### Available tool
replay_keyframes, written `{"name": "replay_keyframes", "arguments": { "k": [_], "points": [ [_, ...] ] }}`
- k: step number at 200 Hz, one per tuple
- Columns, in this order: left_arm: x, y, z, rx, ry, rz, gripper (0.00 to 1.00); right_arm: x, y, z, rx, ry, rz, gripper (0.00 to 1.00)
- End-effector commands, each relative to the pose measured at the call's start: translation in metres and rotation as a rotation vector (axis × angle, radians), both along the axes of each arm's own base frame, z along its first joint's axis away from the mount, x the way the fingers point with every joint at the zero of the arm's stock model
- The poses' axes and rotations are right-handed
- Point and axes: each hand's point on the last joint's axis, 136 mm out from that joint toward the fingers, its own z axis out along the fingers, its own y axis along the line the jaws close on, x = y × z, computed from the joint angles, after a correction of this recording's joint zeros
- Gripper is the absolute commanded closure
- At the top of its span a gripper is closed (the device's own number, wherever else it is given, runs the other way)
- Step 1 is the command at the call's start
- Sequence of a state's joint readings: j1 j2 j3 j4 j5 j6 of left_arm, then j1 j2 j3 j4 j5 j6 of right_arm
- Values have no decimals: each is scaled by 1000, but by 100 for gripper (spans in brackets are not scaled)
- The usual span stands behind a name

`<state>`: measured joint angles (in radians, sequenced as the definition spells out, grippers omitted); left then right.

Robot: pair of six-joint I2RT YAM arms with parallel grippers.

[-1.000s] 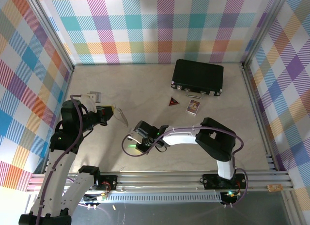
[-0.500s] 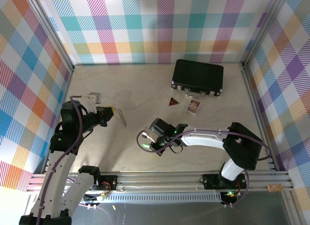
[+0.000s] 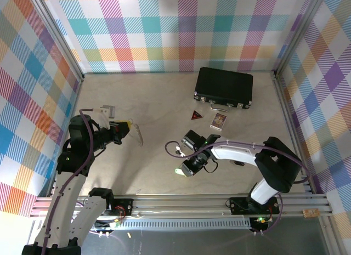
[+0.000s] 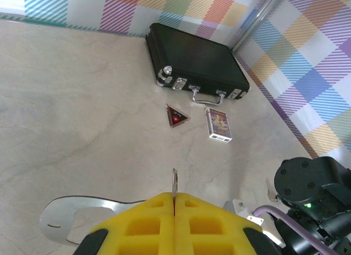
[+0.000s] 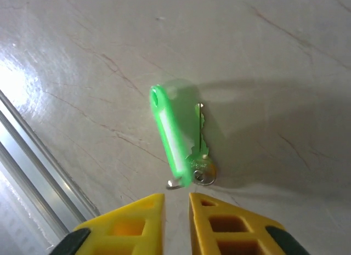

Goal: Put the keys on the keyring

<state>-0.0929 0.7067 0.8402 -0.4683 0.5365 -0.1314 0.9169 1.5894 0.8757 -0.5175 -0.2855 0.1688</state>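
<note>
The green key (image 5: 174,135) lies flat on the bench (image 5: 274,57) near the middle of its near edge, just ahead of the right gripper (image 5: 176,199), whose fingers stand slightly apart. Best to pinch the key across its edges, leaving its hole clear for the keyring (image 4: 174,181), which the left gripper (image 4: 174,203) clamps over the bench's left side.

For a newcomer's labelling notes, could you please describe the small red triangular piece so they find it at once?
Find the black case by the far wall. Just in front of it lie two small things: the red triangular piece is the left one, dark and three-cornered; the card beside it is rectangular.
</note>
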Motion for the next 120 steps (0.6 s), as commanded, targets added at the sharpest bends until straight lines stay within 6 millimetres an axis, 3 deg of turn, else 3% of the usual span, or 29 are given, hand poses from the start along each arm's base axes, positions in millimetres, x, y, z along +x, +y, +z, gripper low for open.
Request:
{"name": "replay_keyframes", "arguments": {
  "k": [1,23,46,84,120],
  "points": [
    [0,-2,11,-27,-46,-20,100,-5,-6,5,-26,28,-17,72],
    [-2,-3,12,-36,-49,-27,100,1,-11,19,-36,-18,-28,61],
    [-3,-5,11,-47,-37,-32,100,-7,-13,29,-24,-9,-34,55],
    [-6,-6,8,-56,-27,-38,100,-10,-20,27,-78,-14,-68,55],
    [-7,-6,8,-59,-31,-41,100,-7,-8,22,-83,-6,-91,59]
  ]
}}
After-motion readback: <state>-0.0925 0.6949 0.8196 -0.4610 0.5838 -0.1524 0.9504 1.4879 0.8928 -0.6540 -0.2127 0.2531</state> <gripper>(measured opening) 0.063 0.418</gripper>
